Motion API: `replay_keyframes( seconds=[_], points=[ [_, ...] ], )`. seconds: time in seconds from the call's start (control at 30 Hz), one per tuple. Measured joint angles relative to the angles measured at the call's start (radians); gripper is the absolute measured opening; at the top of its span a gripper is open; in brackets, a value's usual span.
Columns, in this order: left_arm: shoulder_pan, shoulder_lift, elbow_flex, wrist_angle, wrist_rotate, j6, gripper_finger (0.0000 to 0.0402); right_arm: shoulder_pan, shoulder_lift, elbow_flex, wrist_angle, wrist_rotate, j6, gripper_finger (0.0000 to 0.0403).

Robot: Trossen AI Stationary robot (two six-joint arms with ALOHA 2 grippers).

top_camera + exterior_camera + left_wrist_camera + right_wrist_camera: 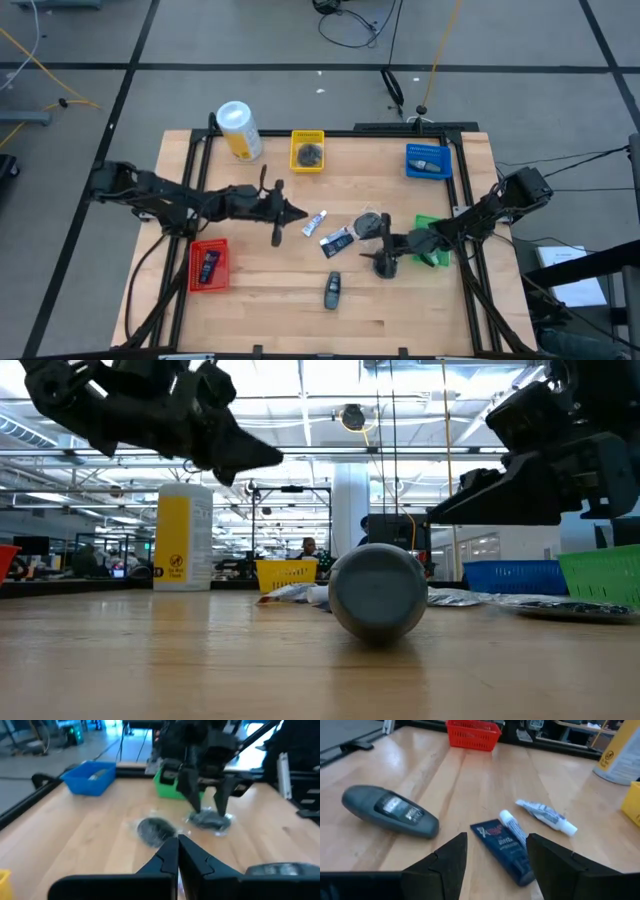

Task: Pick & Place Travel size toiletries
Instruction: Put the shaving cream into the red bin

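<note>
Fingers spread apart, the right gripper [495,857] hovers above a dark blue oblong tube [504,850] lying mid-table beside a slim white tube [546,816], while the left gripper [178,851] hangs pinched together nearby.

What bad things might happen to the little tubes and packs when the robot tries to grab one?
The right gripper is open above the dark blue pack, and a white tube lies touching it, so the gripper might pinch both or knock the tube aside. The grey oblong pack nearby has a rounded body and may roll if bumped. The left gripper is shut, moving near the table's middle.
</note>
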Motion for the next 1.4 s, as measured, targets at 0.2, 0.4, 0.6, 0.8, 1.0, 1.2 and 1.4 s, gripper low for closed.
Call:
replay_keyframes(
  seconds=[0.2, 0.4, 0.6, 0.8, 1.0, 1.2, 1.4],
  points=[
    [-0.056, 0.000, 0.001, 0.082, -0.002, 0.036, 0.0009, 0.020, 0.000, 0.000, 0.008, 0.000, 0.006, 0.0229],
    [-0.087, 0.000, 0.001, 0.095, -0.004, 0.037, 0.0001, 0.022, 0.000, 0.000, 0.008, 0.002, 0.020, 0.0246],
    [-0.091, 0.000, 0.001, 0.097, -0.004, 0.041, 0.0011, 0.021, 0.000, 0.001, -0.005, 0.002, 0.028, 0.0244],
    [-0.100, 0.000, 0.001, 0.101, -0.004, 0.042, 0.0003, 0.019, 0.000, 0.001, -0.031, 0.036, 0.047, 0.0246],
    [-0.117, 0.001, 0.001, 0.110, -0.029, 0.054, 0.0007, -0.007, 0.001, 0.001, -0.054, 0.056, 0.052, 0.0261],
    [-0.123, 0.051, 0.002, 0.164, -0.055, 0.061, 0.0014, -0.019, 0.001, 0.001, -0.051, 0.045, 0.051, 0.0278],
    [-0.118, 0.151, 0.037, 0.207, -0.065, 0.063, 0.0015, -0.019, 0.008, 0.015, -0.045, -0.004, 0.051, 0.0283]
  ],
)
